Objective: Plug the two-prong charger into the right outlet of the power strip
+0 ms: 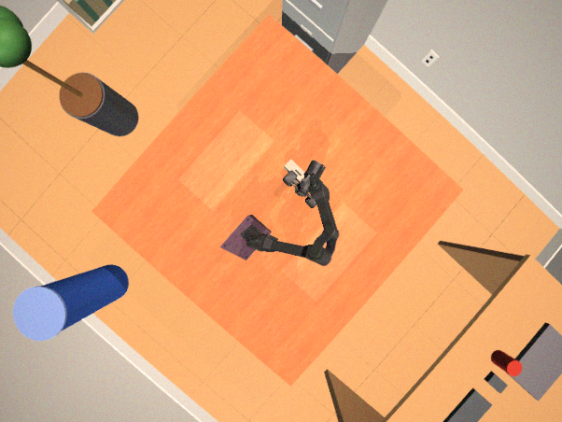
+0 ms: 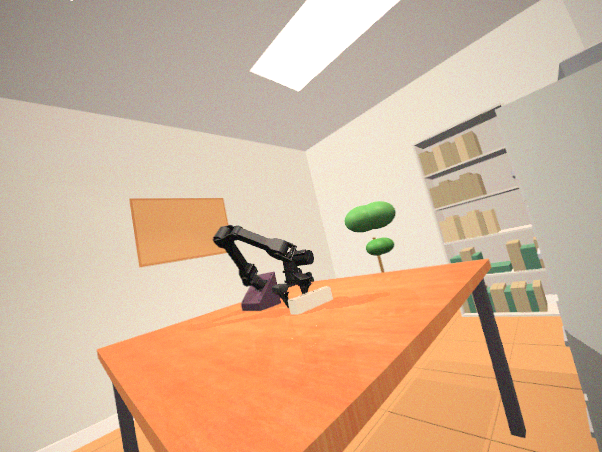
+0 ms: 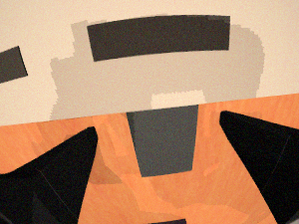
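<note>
The cream power strip [image 1: 291, 165] [image 2: 311, 301] [image 3: 40, 24] stands on the table, with dark bars on its top in the wrist view. The grey charger [image 3: 163, 143] sits against the strip's near side, in line with the right-hand of the two visible bars. No gap shows where it meets the strip; its prongs and the outlet holes are hidden. My gripper [image 1: 302, 189] [image 2: 296, 298] [image 3: 158, 124] is open, its fingers apart on either side of the charger and not touching it. In the top and exterior views the arm hides the charger.
The arm's purple base block [image 1: 233, 245] [image 2: 251, 302] stands on the orange table [image 1: 154, 205] [image 2: 260, 365]. The strip lies close in front of the fingertips. The arm's bent elbow [image 1: 322, 257] [image 2: 227, 235] is raised above the table.
</note>
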Robot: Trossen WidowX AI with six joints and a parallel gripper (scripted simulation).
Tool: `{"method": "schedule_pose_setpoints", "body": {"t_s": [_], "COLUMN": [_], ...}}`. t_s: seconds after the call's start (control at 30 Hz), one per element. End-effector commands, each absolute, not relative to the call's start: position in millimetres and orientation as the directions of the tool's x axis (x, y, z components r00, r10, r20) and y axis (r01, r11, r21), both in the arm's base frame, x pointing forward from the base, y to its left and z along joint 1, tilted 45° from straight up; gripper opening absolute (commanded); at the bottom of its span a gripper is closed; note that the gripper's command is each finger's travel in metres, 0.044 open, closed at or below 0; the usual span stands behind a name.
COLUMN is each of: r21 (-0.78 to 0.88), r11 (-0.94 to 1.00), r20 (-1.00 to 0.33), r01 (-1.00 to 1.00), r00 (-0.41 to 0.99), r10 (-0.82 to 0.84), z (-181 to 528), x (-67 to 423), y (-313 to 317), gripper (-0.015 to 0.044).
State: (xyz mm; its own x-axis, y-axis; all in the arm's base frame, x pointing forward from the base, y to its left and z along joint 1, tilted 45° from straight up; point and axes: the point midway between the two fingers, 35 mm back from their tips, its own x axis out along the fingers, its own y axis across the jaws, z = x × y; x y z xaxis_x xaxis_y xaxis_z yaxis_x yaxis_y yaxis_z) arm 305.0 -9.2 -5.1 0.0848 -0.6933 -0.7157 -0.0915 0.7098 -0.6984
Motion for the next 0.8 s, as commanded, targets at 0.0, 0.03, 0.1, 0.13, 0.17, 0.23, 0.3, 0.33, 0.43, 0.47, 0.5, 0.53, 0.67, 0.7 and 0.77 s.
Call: {"method": "schedule_pose_setpoints", "body": {"t_s": [0.0, 0.03, 0.1, 0.13, 0.17, 0.23, 0.3, 0.33, 0.43, 0.47, 0.5, 0.53, 0.67, 0.7, 0.77], "r21": [-0.702, -0.702, -0.702, -0.702, -0.702, -0.702, -0.702, -0.702, -0.702, -0.702, -0.702, -0.702, -0.702, -0.702, -0.702], "r11": [0.707, 0.707, 0.707, 0.707, 0.707, 0.707, 0.707, 0.707, 0.707, 0.707, 0.707, 0.707, 0.707, 0.707, 0.707], "r20": [-0.712, -0.712, -0.712, -0.712, -0.712, -0.712, -0.712, -0.712, -0.712, -0.712, -0.712, -0.712, -0.712, -0.712, -0.712], "r01": [-0.087, -0.086, -0.086, -0.086, -0.086, -0.086, -0.086, -0.086, -0.086, -0.086, -0.086, -0.087, -0.087, -0.087, -0.087], "r00": [0.087, 0.087, 0.088, 0.088, 0.088, 0.088, 0.088, 0.088, 0.088, 0.087, 0.087, 0.087, 0.087, 0.087, 0.087], "r10": [-0.697, -0.697, -0.696, -0.696, -0.696, -0.696, -0.696, -0.696, -0.696, -0.696, -0.696, -0.696, -0.696, -0.696, -0.696], "z": [-5.6, -5.6, -5.6, -5.6, -5.6, -5.7, -5.7, -5.8, -5.9, -5.9, -6.0, -6.0, -6.2, -6.3, -6.4], "x": [302.7, 302.5, 302.3, 302.1, 301.8, 300.5, 298.5, 297.4, 294.0, 292.8, 291.7, 290.5, 286.0, 284.8, 282.5], "y": [-10.2, -10.3, -10.3, -10.3, -10.4, -10.5, -10.7, -10.9, -11.3, -11.5, -11.6, -11.8, -12.4, -12.6, -12.9], "gripper": [0.0440, 0.0440, 0.0440, 0.0440, 0.0440, 0.0440, 0.0440, 0.0440, 0.0440, 0.0440, 0.0440, 0.0440, 0.0440, 0.0440, 0.0440]}}
